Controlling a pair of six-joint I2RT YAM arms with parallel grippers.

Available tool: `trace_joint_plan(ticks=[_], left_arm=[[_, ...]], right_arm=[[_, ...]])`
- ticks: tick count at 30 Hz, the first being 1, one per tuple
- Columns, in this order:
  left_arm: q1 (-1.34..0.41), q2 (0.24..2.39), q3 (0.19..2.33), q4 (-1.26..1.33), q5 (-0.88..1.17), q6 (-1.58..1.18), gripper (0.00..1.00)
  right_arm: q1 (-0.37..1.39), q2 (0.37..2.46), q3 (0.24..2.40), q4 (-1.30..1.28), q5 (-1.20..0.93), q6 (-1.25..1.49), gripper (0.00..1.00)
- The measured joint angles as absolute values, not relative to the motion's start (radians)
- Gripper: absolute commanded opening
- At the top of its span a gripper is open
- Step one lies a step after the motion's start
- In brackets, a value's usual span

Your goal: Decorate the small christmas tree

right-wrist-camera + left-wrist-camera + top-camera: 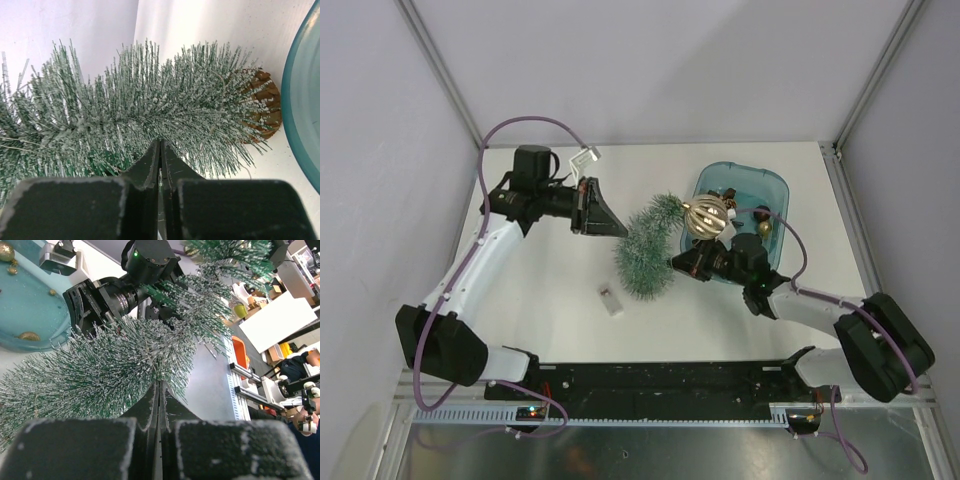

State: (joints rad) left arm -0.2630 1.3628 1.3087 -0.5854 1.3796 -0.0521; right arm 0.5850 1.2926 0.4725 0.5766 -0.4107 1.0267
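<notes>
The left gripper is pressing its two fingers tight together, with the tips poking into the bristles of the small christmas tree. The right gripper is pressing its fingers shut too, and its tips are sitting in the bristles partway along the tree. I cannot tell if either one is pinching any bristles. From above, the tree is bending in a curve between the two grippers, just beside the blue tray. Its wooden base is peeking out near the tray's rim. The bristles are hiding the stem. A gold ribbed ball is covering part of the tray's left edge.
</notes>
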Motion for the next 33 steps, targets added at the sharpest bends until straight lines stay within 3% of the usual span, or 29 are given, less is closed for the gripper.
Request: trace_joint_plan(ticks=[4,12,17,24,33], left_arm=[[-0.263,1.359,1.291,-0.586,1.361,-0.052,0.00],[-0.242,1.338,1.272,-0.585,1.323,-0.052,0.00],[-0.209,1.337,1.266,-0.585,1.287,-0.052,0.00],[-0.193,1.337,1.266,-0.584,1.238,-0.052,0.00],[-0.194,1.337,1.266,-0.547,1.204,-0.073,0.00]], right_arm=[[0.582,1.360,0.496,0.606,-0.445,1.027,0.16],[0.539,1.443,0.573,0.625,-0.544,1.016,0.50],[0.484,1.440,0.598,0.579,-0.586,0.981,0.64],[0.383,1.344,0.607,0.395,-0.616,0.884,0.70],[0.167,1.164,0.670,0.098,-0.617,0.746,0.70]])
